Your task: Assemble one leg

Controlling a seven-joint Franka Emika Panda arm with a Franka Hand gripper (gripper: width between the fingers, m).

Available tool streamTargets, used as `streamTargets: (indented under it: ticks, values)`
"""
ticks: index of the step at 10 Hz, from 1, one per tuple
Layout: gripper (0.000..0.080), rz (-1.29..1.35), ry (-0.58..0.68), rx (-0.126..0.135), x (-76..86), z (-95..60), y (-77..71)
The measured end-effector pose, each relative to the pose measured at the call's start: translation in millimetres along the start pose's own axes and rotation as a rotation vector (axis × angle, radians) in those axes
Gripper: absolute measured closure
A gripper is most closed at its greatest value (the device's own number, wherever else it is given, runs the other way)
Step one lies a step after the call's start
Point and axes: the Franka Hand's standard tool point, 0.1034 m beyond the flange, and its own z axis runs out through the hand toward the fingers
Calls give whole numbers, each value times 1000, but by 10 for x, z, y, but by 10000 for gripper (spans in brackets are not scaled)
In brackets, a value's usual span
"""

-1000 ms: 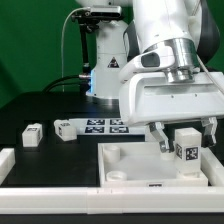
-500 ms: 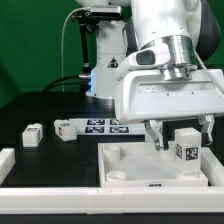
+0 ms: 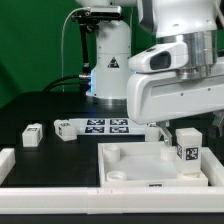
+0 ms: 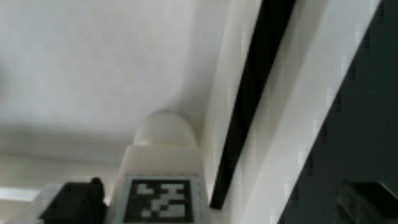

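Because the leg (image 3: 187,150) stands upright in the tray (image 3: 138,166) corner, apparently seated in its hole, your gripper (image 4: 222,205) hangs over it, spread wide, gripping nothing, probably free to regrip.

Exterior view: the arm's white housing (image 3: 180,85) fills the upper right & runs off the frame edge. It hides the marker board's (image 3: 98,125) end toward the exterior view's right & most of the end effector (image 3: 188,130). Tag on the leg (image 3: 187,148) is too small to read. Wrist view: all blurred; leg & dark fingertips (image 4: 75,200) cut off at frame edge.
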Motion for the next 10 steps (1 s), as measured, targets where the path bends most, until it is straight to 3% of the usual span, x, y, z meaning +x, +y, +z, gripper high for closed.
streamTargets:
  ticks: [1, 7, 8, 9, 10]
  values:
    - [150, 1, -43, 12, 5, 6, 2]
    - [159, 8, -9, 3, 63, -9, 107]
    - [335, 8, -9, 3, 63, -7, 108]
    - [335, 9, -9, 3, 63, -7, 108]
    - [510, 9, -9, 3, 62, -6, 108]
